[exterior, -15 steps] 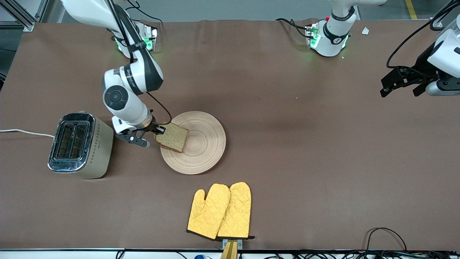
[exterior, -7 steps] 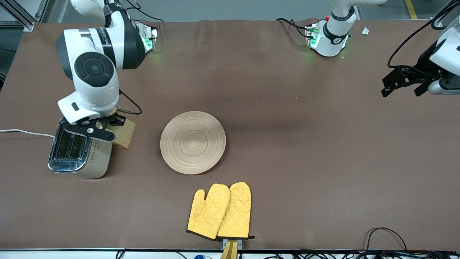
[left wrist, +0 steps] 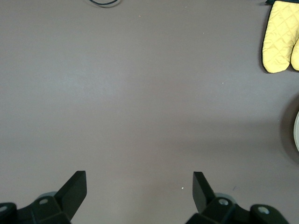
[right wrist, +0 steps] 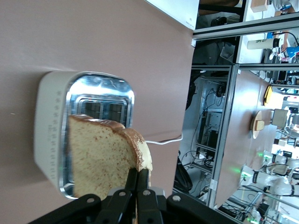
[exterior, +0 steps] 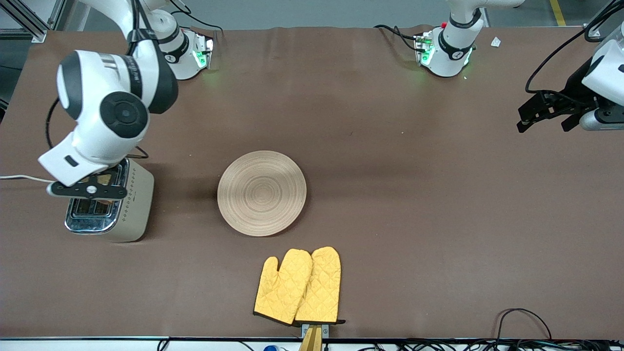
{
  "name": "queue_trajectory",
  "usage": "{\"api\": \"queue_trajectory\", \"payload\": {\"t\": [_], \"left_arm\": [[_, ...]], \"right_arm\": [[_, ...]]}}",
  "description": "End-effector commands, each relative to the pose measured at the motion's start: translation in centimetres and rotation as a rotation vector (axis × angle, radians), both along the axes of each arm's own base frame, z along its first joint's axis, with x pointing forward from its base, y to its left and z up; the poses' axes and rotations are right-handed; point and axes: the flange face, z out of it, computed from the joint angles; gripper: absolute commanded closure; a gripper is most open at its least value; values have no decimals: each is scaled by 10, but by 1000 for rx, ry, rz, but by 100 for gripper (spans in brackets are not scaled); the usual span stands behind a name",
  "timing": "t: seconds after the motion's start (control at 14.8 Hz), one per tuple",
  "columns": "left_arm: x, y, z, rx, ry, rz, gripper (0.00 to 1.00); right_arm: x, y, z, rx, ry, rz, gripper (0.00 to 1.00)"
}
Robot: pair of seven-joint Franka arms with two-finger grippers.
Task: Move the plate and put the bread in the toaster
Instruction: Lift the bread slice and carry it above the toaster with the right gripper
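Note:
My right gripper (exterior: 96, 188) is shut on the bread (right wrist: 100, 161), a tan speckled slice with a brown crust, and holds it aslant just over the chrome slots of the toaster (exterior: 132, 204). In the right wrist view the fingers (right wrist: 132, 179) pinch one edge of the slice, with the toaster (right wrist: 49, 121) right below it. A bit of the bread (exterior: 103, 179) shows under the wrist in the front view. The round wooden plate (exterior: 262, 193) lies bare mid-table. My left gripper (exterior: 542, 116) waits open and empty, up in the air at the left arm's end of the table; it also shows in the left wrist view (left wrist: 139, 184).
A pair of yellow oven mitts (exterior: 298, 286) lies nearer to the front camera than the plate, and shows in the left wrist view (left wrist: 280, 37). The toaster's white cord (exterior: 29, 179) runs off the table at the right arm's end.
My right gripper has lifted the bread off the plate and carried it toward the right arm's end, to over the toaster's slots. The plate and the left arm have stayed put.

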Motion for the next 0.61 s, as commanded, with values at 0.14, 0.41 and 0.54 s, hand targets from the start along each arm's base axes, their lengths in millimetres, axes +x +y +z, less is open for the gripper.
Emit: {"api": "queue_trajectory", "payload": {"t": [0.14,0.41,0.54], "left_arm": [[1,1,2,-1,4,-3,0],[1,3,2,-1,4,-5,0],[1,2,2,-1,4,-5,0]], "right_arm": [[11,-46,-2,-60,44,-16,100],[6,-60,-39,-62,93,-22,100],[0,-59,-66,-59,116,-4,99]]}}
